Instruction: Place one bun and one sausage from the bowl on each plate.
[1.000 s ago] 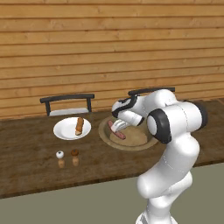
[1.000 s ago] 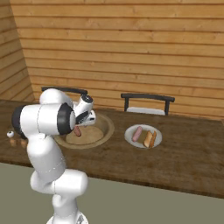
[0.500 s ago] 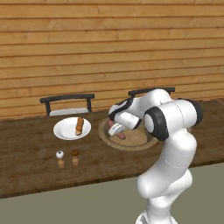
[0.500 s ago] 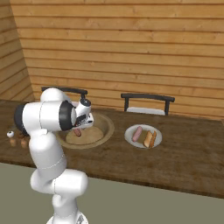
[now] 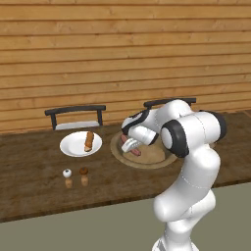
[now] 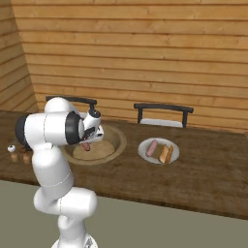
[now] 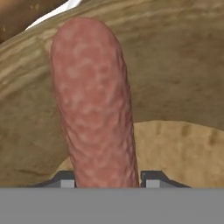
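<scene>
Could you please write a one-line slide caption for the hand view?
Gripper fingertips flanking a pink sausage inside the wooden bowl.

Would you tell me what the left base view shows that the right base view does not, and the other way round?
Left base view: a round white plate carrying a single golden-tan bun.
Right base view: a second white plate carrying a pink sausage beside an orange-brown bun.
Both: the wide light-brown wooden bowl, with the gripper lowered into it at a reddish-pink bowl sausage.
</scene>
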Controlling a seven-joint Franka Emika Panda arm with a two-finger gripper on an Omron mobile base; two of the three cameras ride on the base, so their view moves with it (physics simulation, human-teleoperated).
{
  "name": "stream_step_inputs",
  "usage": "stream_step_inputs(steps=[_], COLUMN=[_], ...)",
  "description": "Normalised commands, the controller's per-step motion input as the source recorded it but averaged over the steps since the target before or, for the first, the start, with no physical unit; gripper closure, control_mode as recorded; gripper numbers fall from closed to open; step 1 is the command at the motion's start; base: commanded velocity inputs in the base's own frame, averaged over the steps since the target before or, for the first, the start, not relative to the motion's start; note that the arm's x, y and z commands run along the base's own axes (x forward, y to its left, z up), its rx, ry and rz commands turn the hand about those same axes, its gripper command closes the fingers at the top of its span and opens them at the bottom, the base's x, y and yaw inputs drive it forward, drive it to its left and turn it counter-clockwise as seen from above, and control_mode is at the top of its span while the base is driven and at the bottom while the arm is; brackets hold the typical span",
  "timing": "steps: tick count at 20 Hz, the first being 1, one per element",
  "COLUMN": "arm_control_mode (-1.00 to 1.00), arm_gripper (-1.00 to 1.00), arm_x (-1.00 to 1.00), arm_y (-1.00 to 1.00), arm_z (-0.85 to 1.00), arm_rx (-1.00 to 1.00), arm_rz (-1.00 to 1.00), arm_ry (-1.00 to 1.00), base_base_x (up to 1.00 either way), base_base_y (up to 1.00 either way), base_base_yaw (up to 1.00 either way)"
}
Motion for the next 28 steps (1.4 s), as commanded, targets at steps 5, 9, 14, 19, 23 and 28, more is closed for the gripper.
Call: stream_step_inputs(steps=[5, 9, 14, 19, 23, 28], arm_control_mode=[-1.0, -1.0, -1.0, -1.0, -1.0, -1.0], arm_gripper=[1.0, 1.0, 1.0, 1.0, 1.0, 1.0], arm_x=[-0.05, -0.36, -0.37, -0.21, -0.07, 0.42], arm_y=[0.0, 0.0, -0.1, -0.01, 0.76, 0.95], arm_z=[0.0, 0.41, 0.85, 0.92, 0.7, 0.17], arm_rx=[0.0, 0.0, 0.0, 0.0, 0.0, 0.0], arm_rz=[0.0, -0.08, -0.28, -0.28, -0.11, 0.0], arm_ry=[0.0, 0.0, 0.08, 0.13, 0.0, 0.02], base_base_x=[0.0, 0.0, 0.0, 0.0, 0.0, 0.0], base_base_y=[0.0, 0.0, 0.0, 0.0, 0.0, 0.0], base_base_yaw=[0.0, 0.0, 0.0, 0.0, 0.0, 0.0])
